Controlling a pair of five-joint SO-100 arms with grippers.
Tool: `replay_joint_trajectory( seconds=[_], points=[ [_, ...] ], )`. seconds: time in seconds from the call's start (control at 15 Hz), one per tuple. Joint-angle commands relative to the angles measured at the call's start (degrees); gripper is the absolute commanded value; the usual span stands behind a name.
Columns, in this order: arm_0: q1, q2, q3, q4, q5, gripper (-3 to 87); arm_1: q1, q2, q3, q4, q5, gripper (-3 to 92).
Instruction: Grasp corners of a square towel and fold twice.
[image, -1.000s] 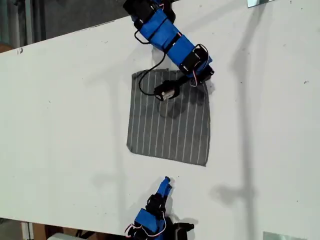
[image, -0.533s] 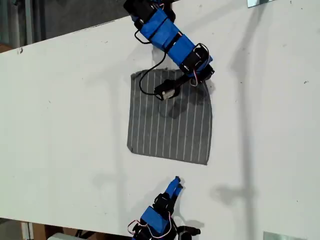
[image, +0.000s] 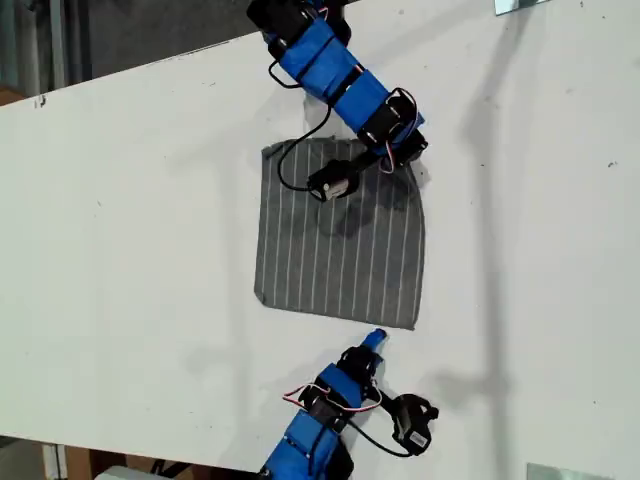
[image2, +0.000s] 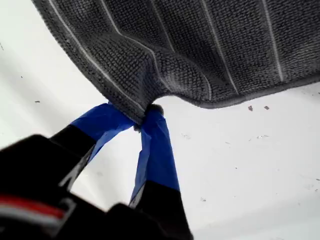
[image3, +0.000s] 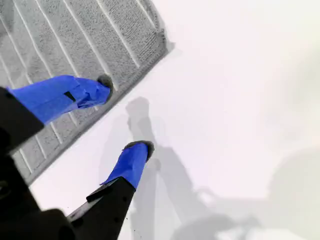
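Note:
The grey towel with thin white stripes lies flat on the white table. In the exterior view, my first gripper reaches in from the top and sits at the towel's far right corner. In the first wrist view the blue fingers are shut on a pinched bit of towel at its edge. My second gripper comes in from the exterior view's bottom, just short of the towel's near edge. It stands open, one finger over the towel, the other over bare table, near a corner.
The table's far edge runs along the exterior view's top left. A black cable and a small camera of the first arm hang over the towel. Metal plates sit at the exterior view's top right and bottom right.
The second arm has swung toward the exterior view's right and forward, bringing its gripper up to the towel's near edge. The first arm has barely moved.

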Motion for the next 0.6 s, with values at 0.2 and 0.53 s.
replay_joint_trajectory(
  seconds=[0.2,0.53],
  points=[
    [0.4,-21.3,-25.9,1.3,4.6,22.5,0.4,1.2,-1.6,-0.6,-0.4,-0.1],
    [0.8,-35.2,-39.1,1.8,5.2,13.7,0.3,1.5,-1.6,-0.6,-0.4,-0.1]
  ],
)
